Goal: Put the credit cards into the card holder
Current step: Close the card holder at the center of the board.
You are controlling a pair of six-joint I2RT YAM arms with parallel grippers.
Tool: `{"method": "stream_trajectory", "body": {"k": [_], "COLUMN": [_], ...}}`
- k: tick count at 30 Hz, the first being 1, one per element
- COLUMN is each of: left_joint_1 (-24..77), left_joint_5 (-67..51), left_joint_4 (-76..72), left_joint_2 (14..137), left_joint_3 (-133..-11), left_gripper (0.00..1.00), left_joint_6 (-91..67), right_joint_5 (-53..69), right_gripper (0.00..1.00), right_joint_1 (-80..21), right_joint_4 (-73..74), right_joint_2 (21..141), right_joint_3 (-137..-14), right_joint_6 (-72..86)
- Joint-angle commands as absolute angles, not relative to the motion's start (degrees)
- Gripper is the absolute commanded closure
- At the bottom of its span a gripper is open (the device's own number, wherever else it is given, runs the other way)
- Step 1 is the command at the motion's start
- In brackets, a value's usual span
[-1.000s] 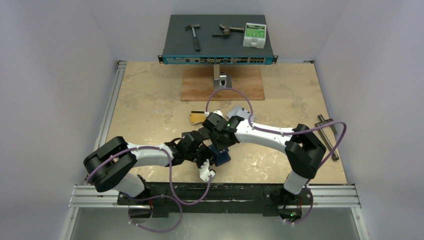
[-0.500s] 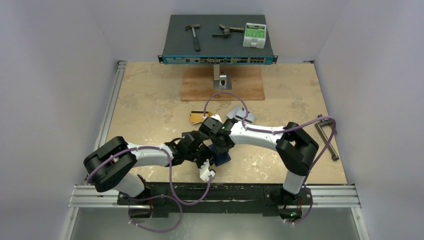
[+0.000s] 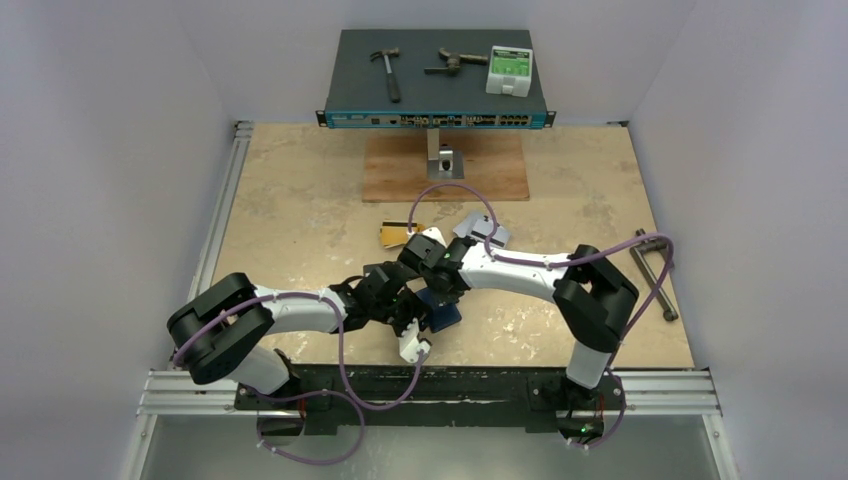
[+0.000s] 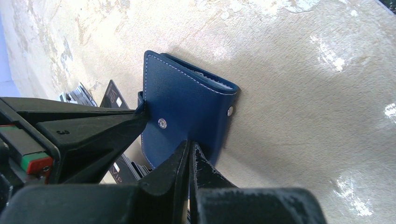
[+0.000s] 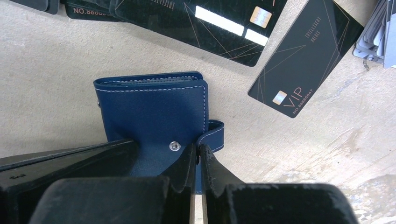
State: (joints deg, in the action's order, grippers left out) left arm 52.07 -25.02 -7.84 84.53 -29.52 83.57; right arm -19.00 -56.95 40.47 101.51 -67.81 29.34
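Snaps the right gripper (image 5: 196, 156) fully shut, from roughly half open a second ago. Sets its fingertips together on the flap of the card holder (image 5: 154, 107), between the bare snap stud (image 5: 173, 146) and the loose snap tab (image 5: 214, 134). Cannot tell whether any leather is pinched between them or whether they merely rest on the flap.

Also carries that gripper in closer to the holder over the same second, uncovering the silver-grey cards (image 3: 478, 226) behind it.

Leaves the left gripper (image 4: 189, 156) as it was: closed tight, tips on top of the holder's cover, in from the edge. Seems to pin it to the desk (image 3: 300, 200) rather than lift it.

Keeps the holder flat on the near side of the desk, between the two grippers, folded but unsnapped.

Shows no card in either gripper. Finds the black VIP cards (image 5: 306, 60) just beyond the holder and a gold card (image 3: 392, 236) farther back, all lying on the desk.

Reads as the opening step — one gripper steadying, the other taking hold beside the tab to swing the cover open. Suggests no loading has begun, though the inside stays hidden. Needs the cover raised and held before any card can go in. Risks coming away with nothing if the thin flap is not actually caught.
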Motion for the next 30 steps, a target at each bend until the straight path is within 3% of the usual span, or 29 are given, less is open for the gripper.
{"method": "stream_trajectory", "body": {"k": [1, 14, 30], "left_joint_1": [51.6, 51.6, 51.6], "left_joint_5": [-24.8, -24.7, -24.5], "left_joint_4": [-0.1, -0.1, 2.1], "left_joint_2": [85.6, 85.8, 85.9], "left_joint_3": [-28.5, -29.0, -29.0], "left_gripper": [0.98, 0.98, 0.98], "left_joint_6": [81.7, 81.6, 81.4], "right_joint_5": [-17.7, -5.5, -2.5], "right_gripper": [1.0, 1.0, 1.0], "right_joint_1": [-57.0, -52.4, -51.8], "right_joint_4": [38.5, 31.7, 29.6], "right_joint_2": [97.7, 94.8, 96.5], "right_joint_3": [-67.4, -61.7, -60.5], "right_joint_6": [30.4, 28.8, 28.2]}}
